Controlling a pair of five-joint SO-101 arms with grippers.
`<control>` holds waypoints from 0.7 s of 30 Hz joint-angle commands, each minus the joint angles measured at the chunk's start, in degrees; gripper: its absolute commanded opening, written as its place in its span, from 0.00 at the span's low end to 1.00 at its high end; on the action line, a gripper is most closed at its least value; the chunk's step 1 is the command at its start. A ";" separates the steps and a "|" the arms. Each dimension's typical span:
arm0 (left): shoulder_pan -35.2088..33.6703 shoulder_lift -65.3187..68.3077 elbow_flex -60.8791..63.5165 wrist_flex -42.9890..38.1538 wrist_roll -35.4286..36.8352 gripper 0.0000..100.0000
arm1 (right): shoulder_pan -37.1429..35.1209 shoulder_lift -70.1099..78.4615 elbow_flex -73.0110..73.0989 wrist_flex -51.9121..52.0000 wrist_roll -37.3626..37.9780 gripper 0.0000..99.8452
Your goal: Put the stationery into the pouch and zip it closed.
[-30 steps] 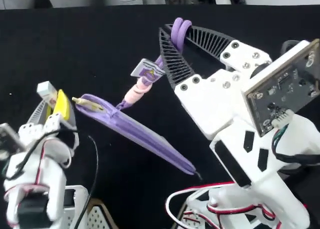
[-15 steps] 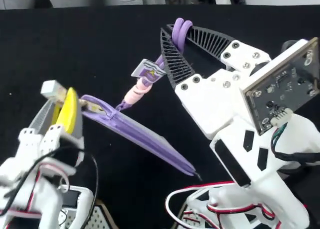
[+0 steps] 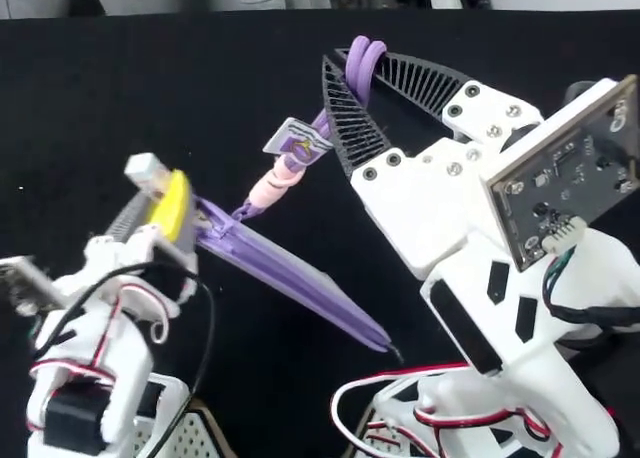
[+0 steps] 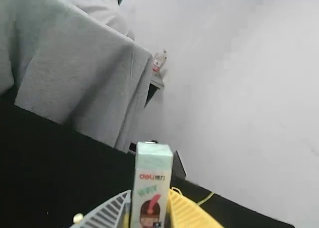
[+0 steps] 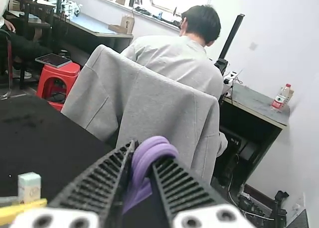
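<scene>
A purple pouch (image 3: 290, 271) hangs slanted above the black table (image 3: 150, 78), held up by its purple loop (image 3: 360, 63). My right gripper (image 3: 355, 73) is shut on that loop, seen again as the purple loop (image 5: 149, 156) between the black ribbed fingers (image 5: 184, 188). A tag and pink charm (image 3: 290, 148) dangle from the strap. My left gripper (image 3: 160, 193) is shut on a small boxed eraser (image 3: 145, 168) right at the pouch's upper end. In the left wrist view the eraser (image 4: 151, 188) stands upright between the grey and yellow fingers (image 4: 187, 213).
The right arm's white body (image 3: 480, 278) and circuit board (image 3: 570, 173) take up the right side. Red and white cables (image 3: 390, 418) lie at the front edge. A grey jacket on a chair (image 5: 144, 113) stands behind the table.
My left gripper has carried the eraser to the right and slightly farther back, up against the pouch's upper end. The right arm and pouch loop have stayed put.
</scene>
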 commanded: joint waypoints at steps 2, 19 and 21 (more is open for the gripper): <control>9.36 0.18 2.77 -1.85 -2.02 0.03 | 4.75 -1.01 -1.10 1.76 0.00 0.01; 20.44 0.09 2.95 1.49 -8.53 0.20 | 7.03 -1.01 -1.54 1.76 -2.99 0.01; 20.35 0.00 1.80 1.76 -8.53 0.20 | 7.03 -1.01 -1.54 1.76 -2.81 0.01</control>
